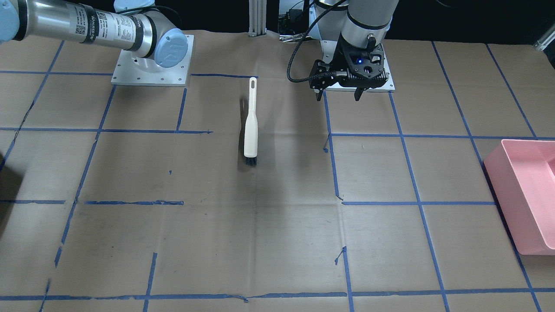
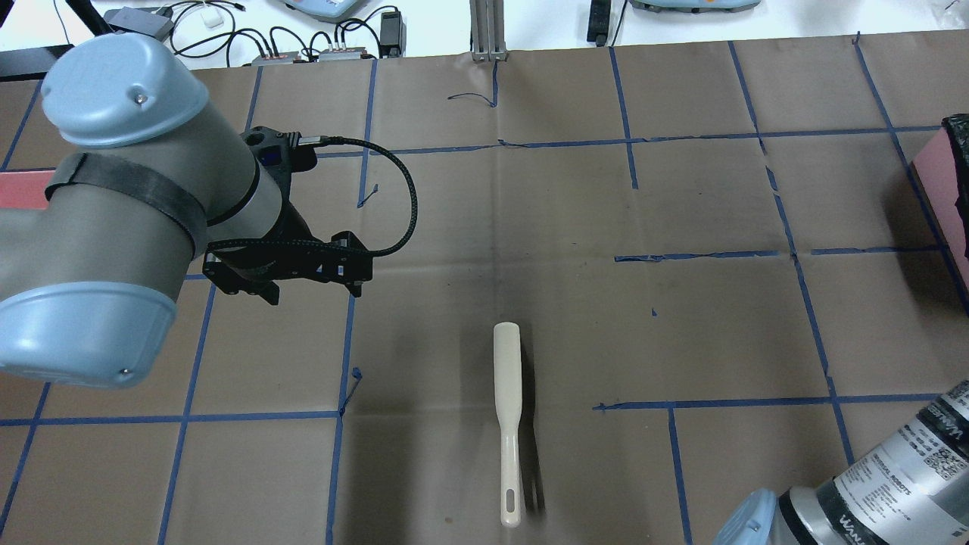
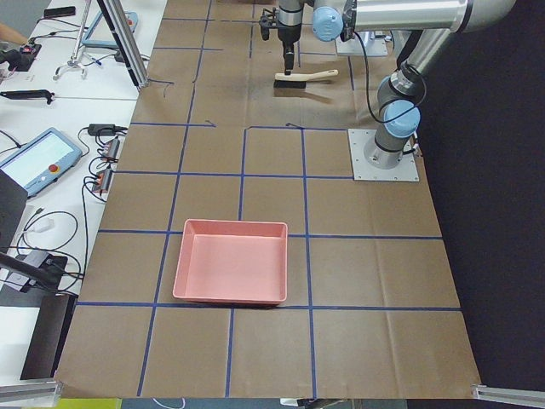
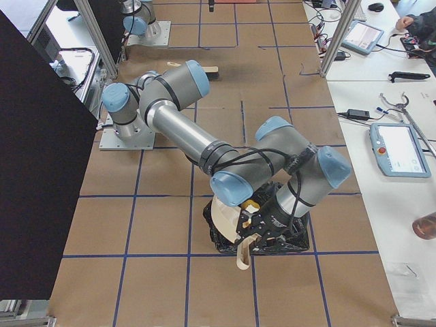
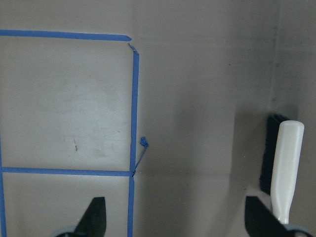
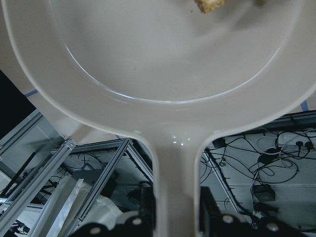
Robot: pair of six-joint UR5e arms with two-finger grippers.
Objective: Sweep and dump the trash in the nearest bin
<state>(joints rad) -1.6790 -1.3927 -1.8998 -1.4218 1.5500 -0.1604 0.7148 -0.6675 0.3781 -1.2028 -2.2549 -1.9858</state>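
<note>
Trash (image 6: pixel 210 5): a crusted scrap lies in the dustpan (image 6: pixel 168 59), far end from its handle (image 6: pixel 175 163). You see right gripper (image 6: pixel 177 212) clamped on that handle; left gripper (image 1: pixel 338 94) spread wide, well away from dustpan.

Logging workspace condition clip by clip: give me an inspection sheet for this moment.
Surface: brown paper with a blue tape grid, the tape torn in places.
Job's things: brush lies flat mid-table; dustpan is tipped over the black bin, with a yellow lump beside it and a brown scrap inside; pink bin is empty.
Clutter: nothing seen.
Grippers: left gripper is open and empty, beside the brush; right gripper is shut on the dustpan handle.
Cables: black cable loops off the left wrist.
Surroundings: tablet and loose leads on the side benches.
</note>
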